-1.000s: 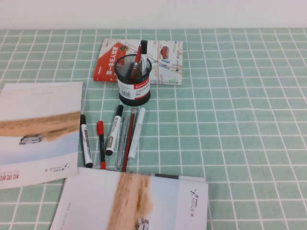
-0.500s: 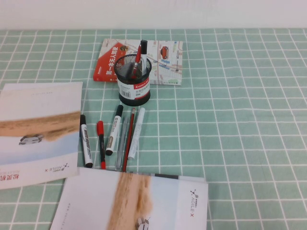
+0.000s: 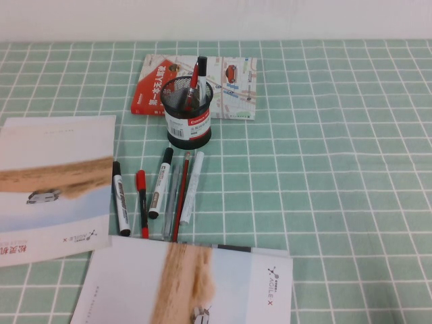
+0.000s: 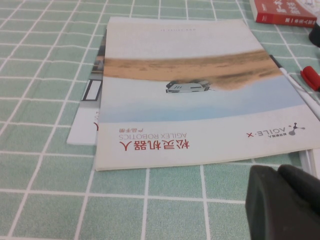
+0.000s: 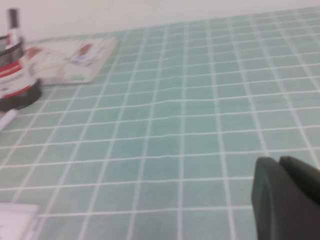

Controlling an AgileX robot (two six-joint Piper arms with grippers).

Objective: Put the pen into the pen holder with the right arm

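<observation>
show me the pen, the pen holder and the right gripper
pen [image 3: 159, 192], high view, middle of the white barrel
pen holder [image 3: 189, 125], high view, white label on the mesh wall
right gripper [image 5: 280, 167], right wrist view, tips of the black fingers

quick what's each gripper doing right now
Left gripper: shut, empty, low beside the brochure.
Right gripper: shut, empty, over bare tablecloth.

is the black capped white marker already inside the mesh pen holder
No, the pen lies flat on the table in front of the pen holder.
</observation>
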